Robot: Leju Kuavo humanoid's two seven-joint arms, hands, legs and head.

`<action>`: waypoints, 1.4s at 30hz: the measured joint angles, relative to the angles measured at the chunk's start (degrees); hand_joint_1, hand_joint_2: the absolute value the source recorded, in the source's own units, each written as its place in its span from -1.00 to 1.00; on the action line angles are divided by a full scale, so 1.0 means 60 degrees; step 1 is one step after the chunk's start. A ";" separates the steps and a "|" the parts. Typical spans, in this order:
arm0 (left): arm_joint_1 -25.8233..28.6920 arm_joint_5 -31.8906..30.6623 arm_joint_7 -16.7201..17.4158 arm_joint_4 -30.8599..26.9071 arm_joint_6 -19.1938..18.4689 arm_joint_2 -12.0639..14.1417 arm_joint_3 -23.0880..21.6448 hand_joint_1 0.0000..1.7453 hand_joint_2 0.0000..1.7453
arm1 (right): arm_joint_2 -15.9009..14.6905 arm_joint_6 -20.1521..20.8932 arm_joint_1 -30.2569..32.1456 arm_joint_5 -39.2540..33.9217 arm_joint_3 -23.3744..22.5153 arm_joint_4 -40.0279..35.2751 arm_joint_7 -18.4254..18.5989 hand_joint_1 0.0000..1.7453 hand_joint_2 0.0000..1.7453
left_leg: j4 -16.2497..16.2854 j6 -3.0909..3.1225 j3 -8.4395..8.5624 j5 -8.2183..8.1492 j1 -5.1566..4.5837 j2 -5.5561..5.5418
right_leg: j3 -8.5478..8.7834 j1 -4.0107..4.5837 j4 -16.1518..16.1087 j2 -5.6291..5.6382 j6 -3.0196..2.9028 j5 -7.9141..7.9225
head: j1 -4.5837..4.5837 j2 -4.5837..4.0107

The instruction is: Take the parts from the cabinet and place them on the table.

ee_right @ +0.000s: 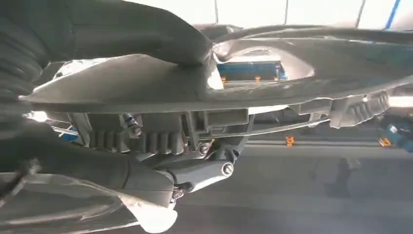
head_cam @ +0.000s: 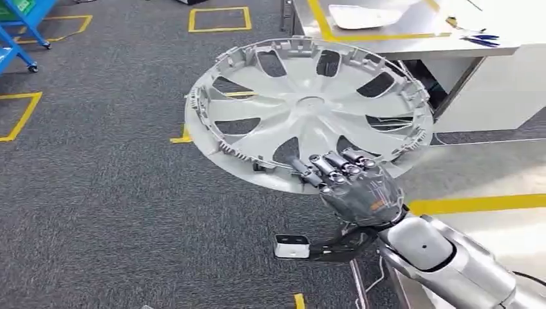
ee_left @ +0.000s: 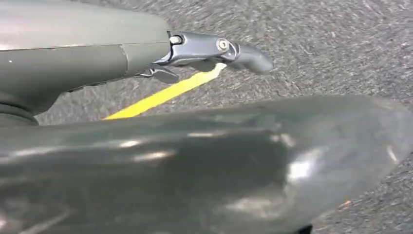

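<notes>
Right robot hand (head_cam: 351, 183) clamped on the near rim of a silver wheel cover (head_cam: 309, 109), dark fingers (head_cam: 331, 164) hooked over the edge and onto the spoked face. Same grip seen edge-on from the right wrist: thick grey thumb (ee_right: 146, 34) pressing on one face of the rim, ribbed clips and lower fingers (ee_right: 195, 173) bracing the other.

Wheel cover carried in the air, clear of any surface, tilted with its inner side up toward the head camera and spreading away from the right robot hand, forward and to the left over grey carpet (head_cam: 96, 193) marked with yellow tape squares (head_cam: 219, 19). Nothing supporting the far rim, so the whole disc cantilevered from that one edge grip.

Left robot hand (ee_left: 214, 48) hanging low above carpet and a yellow line (ee_left: 165, 92), holding nothing; too little of the fingers visible to tell whether spread or curled.

Table (head_cam: 386, 42) ahead and to the right, beyond the far-right rim of the wheel cover, its near-left corner just past the disc. Yellow border tape (head_cam: 322, 19) and a pale flat piece (head_cam: 364, 16) on its top, blue-handled tools (head_cam: 480, 38) toward its right edge.

Likely carrying stage, placing not yet done. Coming move hinging on one relation: table lies forward-right of the holding hand, on the right arm's own side, so probably a swing of the disc rightward and forward over that near-left corner before lowering. Risk judged in the far rim striking the table edge.
</notes>
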 joint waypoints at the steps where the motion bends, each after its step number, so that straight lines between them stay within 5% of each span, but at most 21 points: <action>1: -0.0035 0.0004 0.0000 -0.0007 0.0000 -0.0004 0.0000 -1.00 -1.00 | 0.0000 0.0000 0.0026 -0.0007 -0.0011 -0.0004 0.0003 1.00 1.00 | -0.0086 0.0052 0.0037 0.0057 0.0021 0.0177 | -0.0145 0.0024 0.0180 -0.0516 -0.0026 -0.0156 | 0.0010 0.0000; 3: -0.0023 0.0004 -0.0004 -0.0025 0.0000 -0.0007 0.0004 -1.00 -1.00 | 0.0004 0.0003 -0.0005 0.0000 -0.0007 -0.0007 0.0000 1.00 1.00 | -0.0113 0.0102 0.0029 0.0070 -0.0004 0.0392 | -0.0703 0.0052 0.1378 -0.1283 0.0055 -0.0839 | 0.0095 0.0000; 5: 0.0005 0.0004 -0.0004 -0.0025 0.0000 -0.0011 0.0000 -1.00 -1.00 | 0.0004 0.0004 0.0006 0.0004 0.0011 -0.0007 0.0000 1.00 1.00 | -0.0110 0.0112 0.0025 0.0052 -0.0013 0.0705 | -0.1391 0.0007 0.2797 -0.1439 0.0128 -0.1387 | 0.0087 0.0000; 6: 0.0001 0.0004 0.0000 -0.0025 0.0000 -0.0011 0.0000 -1.00 -1.00 | 0.0007 0.0004 0.0018 0.0004 0.0015 -0.0004 -0.0003 1.00 1.00 | -0.0110 0.0109 0.0028 0.0045 -0.0012 0.0837 | -0.1482 -0.0026 0.2992 -0.1463 0.0161 -0.1360 | 0.0076 0.0000; 9: -0.0045 0.0004 0.0000 -0.0025 0.0000 -0.0018 0.0000 -1.00 -1.00 | 0.0004 0.0004 0.0020 0.0000 0.0011 -0.0004 0.0000 1.00 1.00 | -0.0107 0.0040 0.0080 -0.0013 -0.0002 0.1178 | -0.0443 -0.0078 0.1135 -0.1720 0.0200 -0.0384 | 0.0084 -0.0004; 10: -0.0043 0.0004 -0.0004 -0.0025 0.0000 -0.0022 0.0000 -1.00 -1.00 | 0.0004 0.0000 0.0018 0.0000 0.0004 -0.0004 0.0000 1.00 1.00 | -0.0095 -0.0017 0.0128 -0.0050 -0.0009 0.1258 | 0.0086 -0.0065 0.0248 -0.2171 0.0191 -0.0134 | 0.0091 0.0000; 11: -0.0045 0.0000 -0.0007 -0.0025 0.0000 -0.0004 0.0000 -1.00 -1.00 | 0.0007 0.0000 0.0015 0.0000 0.0000 -0.0004 0.0000 1.00 1.00 | -0.0066 -0.0092 0.0128 -0.0104 -0.0108 0.1330 | 0.0312 0.0077 0.0015 -0.2549 0.0117 -0.0306 | 0.0102 0.0000; 15: -0.0095 0.0033 -0.0077 -0.0025 0.0000 -0.0004 -0.0004 -1.00 -1.00 | 0.0022 0.0000 0.0019 -0.0011 0.0000 -0.0004 -0.0004 1.00 1.00 | -0.0051 -0.0216 0.0214 -0.0134 -0.0087 0.1743 | 0.0179 0.0063 0.0033 -0.1949 -0.0143 -0.0208 | 0.0047 0.0000; 18: -0.0150 0.0073 -0.0113 -0.0025 -0.0004 -0.0015 -0.0033 -1.00 -1.00 | 0.0044 0.0018 -0.0002 -0.0029 -0.0007 -0.0007 -0.0022 1.00 1.00 | 0.1204 -0.0302 -0.0308 -0.0957 0.0005 0.0693 | 0.0216 0.0003 -0.0017 -0.1628 -0.0304 -0.0164 | -0.0029 0.0000; 21: -0.0115 0.0091 -0.0113 -0.0018 -0.0004 -0.0004 -0.0047 -1.00 -1.00 | 0.0087 0.0033 -0.0002 -0.0025 0.0014 -0.0004 -0.0029 1.00 1.00 | 0.3125 -0.0276 -0.1303 -0.1583 -0.0013 0.0561 | 0.0217 0.0063 -0.0015 -0.1228 -0.0353 -0.0157 | -0.0044 0.0000; 23: -0.0131 0.0091 -0.0113 -0.0018 -0.0007 -0.0018 -0.0106 -1.00 -1.00 | 0.0087 0.0040 -0.0003 -0.0025 0.0015 -0.0004 -0.0029 1.00 1.00 | 0.2607 -0.0194 -0.1172 -0.0955 -0.0023 0.0526 | 0.0234 0.0091 -0.0005 -0.0935 -0.0354 -0.0154 | -0.0040 0.0000; 25: -0.0141 0.0091 -0.0113 -0.0018 -0.0007 -0.0007 -0.0120 -1.00 -1.00 | 0.0102 0.0047 -0.0006 -0.0025 0.0015 -0.0004 -0.0033 1.00 1.00 | 0.0959 -0.0088 -0.0488 -0.0004 -0.0039 0.0175 | 0.0247 0.0082 0.0017 -0.0672 -0.0348 -0.0152 | -0.0044 0.0000; 26: -0.0142 0.0091 -0.0113 -0.0018 -0.0007 0.0015 -0.0124 -1.00 -1.00 | 0.0109 0.0051 -0.0018 -0.0025 0.0015 -0.0004 -0.0029 1.00 1.00 | 0.0436 -0.0035 -0.0292 0.0115 -0.0027 -0.0321 | 0.0212 0.0093 0.0034 -0.0590 -0.0316 -0.0142 | -0.0036 0.0000; 30: -0.0167 0.0091 -0.0120 -0.0018 -0.0007 0.0051 -0.0157 -1.00 -1.00 | 0.0127 0.0066 -0.0017 -0.0025 0.0007 0.0000 -0.0029 1.00 1.00 | 0.0097 -0.0016 -0.0141 0.0022 -0.0065 -0.0001 | 0.0027 0.0015 0.0038 -0.0131 -0.0090 -0.0052 | -0.0036 0.0000; 31: -0.0195 0.0087 -0.0124 -0.0018 -0.0007 0.0051 -0.0157 -1.00 -1.00 | 0.0127 0.0066 -0.0003 -0.0029 0.0004 0.0000 -0.0029 1.00 1.00 | -0.0023 0.0062 -0.0111 0.0091 -0.0004 0.0165 | -0.0095 0.0019 0.0118 -0.0345 -0.0093 -0.0140 | -0.0022 0.0000; 33: -0.0199 0.0087 -0.0138 -0.0018 0.0000 0.0051 -0.0157 -1.00 -1.00 | 0.0127 0.0066 -0.0017 -0.0033 0.0004 0.0000 -0.0036 1.00 1.00 | -0.0028 0.0121 -0.0111 0.0100 -0.0020 0.0351 | -0.0496 0.0080 0.0975 -0.1199 -0.0030 -0.0705 | 0.0040 0.0000; 36: -0.0164 0.0087 -0.0138 -0.0018 0.0000 0.0051 -0.0171 -1.00 -1.00 | 0.0135 0.0066 0.0001 -0.0025 0.0018 0.0004 -0.0044 1.00 1.00 | -0.0020 0.0136 -0.0112 0.0075 -0.0030 0.0760 | -0.1447 0.0028 0.3019 -0.1451 0.0090 -0.1484 | 0.0036 0.0000; 38: -0.0175 0.0087 -0.0138 -0.0018 0.0000 0.0048 -0.0171 -1.00 -1.00 | 0.0138 0.0069 0.0002 -0.0029 0.0018 0.0004 -0.0044 1.00 1.00 | -0.0018 0.0106 -0.0094 0.0045 -0.0021 0.1002 | -0.1178 -0.0033 0.2538 -0.1524 0.0149 -0.1040 | 0.0033 0.0000; 40: -0.0189 0.0087 -0.0138 -0.0018 0.0000 0.0025 -0.0175 -1.00 -1.00 | 0.0135 0.0069 0.0000 -0.0029 0.0015 0.0004 -0.0044 1.00 1.00 | -0.0002 0.0022 -0.0038 -0.0012 0.0002 0.1212 | -0.0148 -0.0041 0.0717 -0.1877 0.0163 -0.0283 | 0.0036 0.0000; 41: -0.0180 0.0084 -0.0138 -0.0018 0.0000 0.0043 -0.0175 -1.00 -1.00 | 0.0135 0.0066 -0.0007 -0.0025 0.0004 0.0007 -0.0044 1.00 1.00 | 0.0008 -0.0040 -0.0012 -0.0051 -0.0036 0.1296 | 0.0154 0.0041 0.0131 -0.2384 0.0194 -0.0380 | 0.0047 0.0000; 42: -0.0173 0.0077 -0.0142 -0.0018 0.0000 0.0044 -0.0175 -1.00 -1.00 | 0.0142 0.0066 -0.0026 -0.0018 0.0004 0.0007 -0.0044 1.00 1.00 | 0.0078 -0.0108 -0.0044 -0.0092 -0.0100 0.1383 | 0.0259 0.0057 0.0066 -0.2295 0.0042 -0.0338 | 0.0040 0.0000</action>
